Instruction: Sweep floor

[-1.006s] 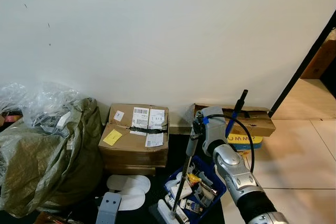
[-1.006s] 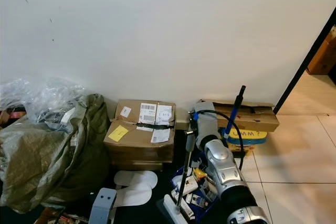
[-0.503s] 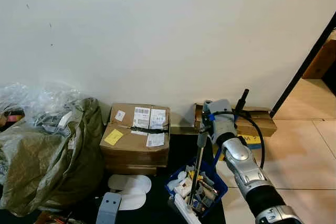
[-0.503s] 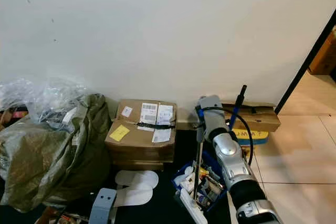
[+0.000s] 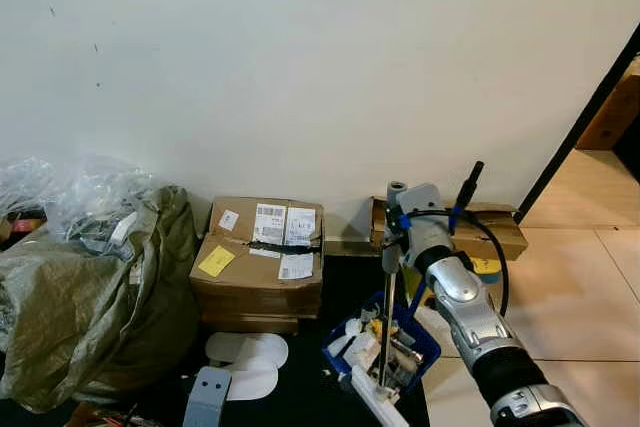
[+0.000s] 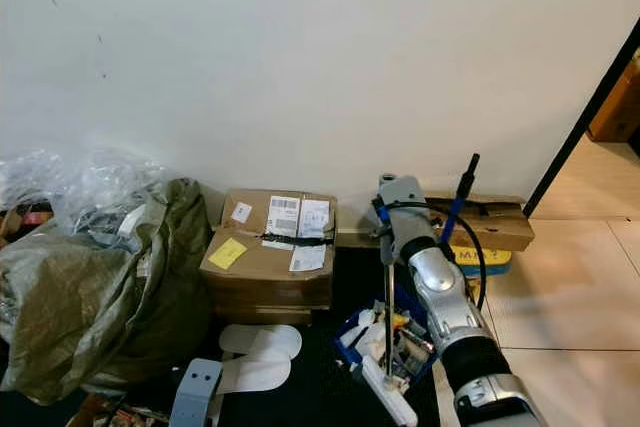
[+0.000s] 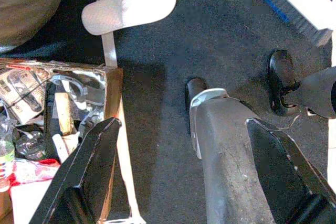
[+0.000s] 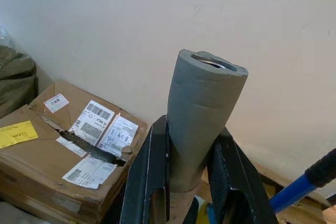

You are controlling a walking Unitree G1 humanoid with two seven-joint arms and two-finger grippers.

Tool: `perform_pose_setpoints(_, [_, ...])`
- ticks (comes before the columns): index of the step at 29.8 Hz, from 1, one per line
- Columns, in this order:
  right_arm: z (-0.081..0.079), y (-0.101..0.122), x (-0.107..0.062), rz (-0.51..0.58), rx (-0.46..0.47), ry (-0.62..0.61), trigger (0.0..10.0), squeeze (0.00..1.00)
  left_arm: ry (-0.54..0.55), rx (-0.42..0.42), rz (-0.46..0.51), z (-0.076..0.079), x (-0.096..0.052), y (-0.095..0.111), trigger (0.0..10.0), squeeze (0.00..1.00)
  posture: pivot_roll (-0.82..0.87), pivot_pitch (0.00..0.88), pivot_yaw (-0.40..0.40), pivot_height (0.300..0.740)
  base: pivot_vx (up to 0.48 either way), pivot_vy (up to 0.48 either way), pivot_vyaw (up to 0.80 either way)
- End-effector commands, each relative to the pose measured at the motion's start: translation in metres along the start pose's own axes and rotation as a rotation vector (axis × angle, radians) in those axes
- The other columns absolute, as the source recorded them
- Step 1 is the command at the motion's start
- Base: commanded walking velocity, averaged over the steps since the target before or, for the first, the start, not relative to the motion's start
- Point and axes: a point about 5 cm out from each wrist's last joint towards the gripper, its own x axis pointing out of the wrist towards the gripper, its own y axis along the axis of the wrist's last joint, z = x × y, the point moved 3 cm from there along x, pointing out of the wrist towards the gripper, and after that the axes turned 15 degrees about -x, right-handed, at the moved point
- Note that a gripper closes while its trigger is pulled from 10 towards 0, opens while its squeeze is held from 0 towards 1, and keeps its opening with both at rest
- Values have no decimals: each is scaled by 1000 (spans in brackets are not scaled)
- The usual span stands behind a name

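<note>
My right gripper (image 8: pixel 190 182) is shut on the broom's grey foam grip (image 8: pixel 202 114), held up in front of the white wall. In the eye views the thin metal broom handle (image 5: pixel 388 317) runs nearly straight down from that grip (image 5: pixel 396 191). It ends at the white broom head (image 5: pixel 378 409) on the dark floor, against the blue basket (image 5: pixel 424 335). My left gripper (image 7: pixel 184 124) hangs open over the dark floor with nothing between its fingers.
A taped cardboard box (image 5: pixel 258 262) stands at the wall beside olive sacks (image 5: pixel 90 287). White slippers (image 5: pixel 245 357) lie before it. A flat carton (image 5: pixel 490 227) and a blue-handled tool (image 5: pixel 462 202) sit right, with tiles (image 5: pixel 570 297) beyond. An open box of clutter (image 7: pixel 58 124) lies below my left gripper.
My right arm has carried the broom to the right. The handle now stands more upright and the broom head has slid right along the basket.
</note>
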Motion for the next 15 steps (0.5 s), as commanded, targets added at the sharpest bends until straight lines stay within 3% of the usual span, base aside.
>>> perform_pose_setpoints(1, [11,13,4,70,-98,-16,10000,0,6,-4,-29,-2,-2,-9,10000,0,-56,109,-5,740,0,0,0])
perform_pose_setpoints(9, [3,19,6,92,-39,9,10000,0,3,-3,-29,-2,-2,-9,10000,0,-58,109,-3,740,0,0,0])
perform_pose_setpoints(10, [-3,22,4,103,17,26,10000,0,3,-4,-29,-1,-2,-9,10000,0,-55,111,-5,740,0,0,0])
perform_pose_setpoints(13, [-5,24,4,111,43,31,10000,0,3,-5,-29,-1,-2,-9,10000,0,-56,113,-5,740,0,0,0])
perform_pose_setpoints(15, [-5,31,5,139,131,29,10000,0,4,-5,-30,-1,-1,-9,10000,0,-55,113,-6,740,0,0,0])
